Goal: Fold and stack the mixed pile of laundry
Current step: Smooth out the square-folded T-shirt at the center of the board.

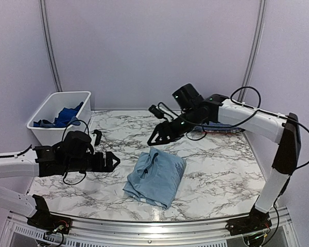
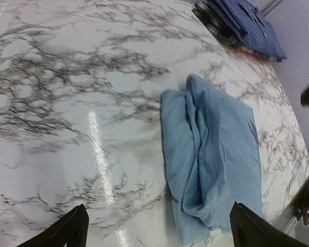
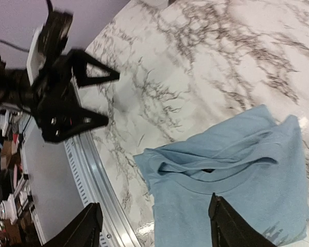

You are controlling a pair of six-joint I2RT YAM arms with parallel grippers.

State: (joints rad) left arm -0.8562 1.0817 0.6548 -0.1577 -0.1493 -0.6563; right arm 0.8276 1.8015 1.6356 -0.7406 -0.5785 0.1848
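A light blue T-shirt (image 1: 155, 176) lies folded on the marble table, its collar showing in the right wrist view (image 3: 232, 175). My left gripper (image 1: 113, 161) hovers just left of it, open and holding nothing (image 2: 159, 229). My right gripper (image 1: 157, 136) hangs open above the shirt's far edge, with nothing between its fingers (image 3: 154, 226). A folded navy small-check shirt (image 1: 221, 127) rests at the back right under the right arm, and it also appears in the left wrist view (image 2: 247, 23). A royal blue garment (image 1: 62, 117) lies in the bin.
A white plastic bin (image 1: 44, 128) stands at the back left of the table. The metal rail (image 1: 154, 229) runs along the near edge. Purple walls close in the back and sides.
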